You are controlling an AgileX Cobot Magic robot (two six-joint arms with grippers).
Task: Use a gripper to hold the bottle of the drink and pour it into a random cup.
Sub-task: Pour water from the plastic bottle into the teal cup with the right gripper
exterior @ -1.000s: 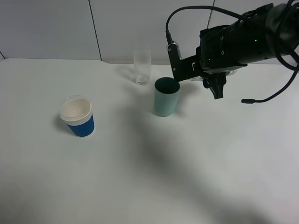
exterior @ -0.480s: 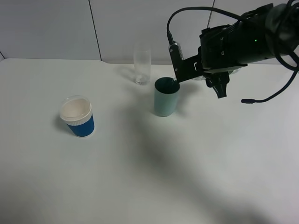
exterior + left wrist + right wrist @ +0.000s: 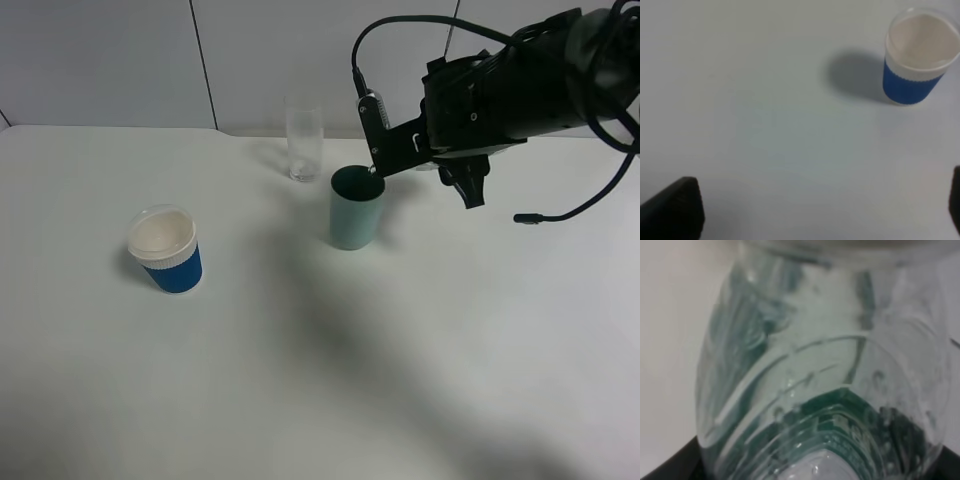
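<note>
My right gripper [image 3: 425,150], black with cables, hangs just right of and above the teal-green cup [image 3: 355,210] at the back middle of the table. It is shut on the clear bottle [image 3: 825,390] with the dark green label, which fills the right wrist view. In the high view the gripper hides most of the bottle; only its mouth end [image 3: 374,173] shows, tilted down at the cup's rim. The left gripper [image 3: 812,207] is open and empty above bare table, with only its two black fingertips showing. It is out of the high view.
A blue cup with a white rim [image 3: 167,250] stands at the left and also shows in the left wrist view [image 3: 920,55]. A tall clear glass [image 3: 304,143] stands just behind the teal cup. A black cable [image 3: 560,212] hangs at the right.
The right gripper has barely moved, keeping the bottle's mouth at the teal cup's rim. Cups and glass have not moved.
</note>
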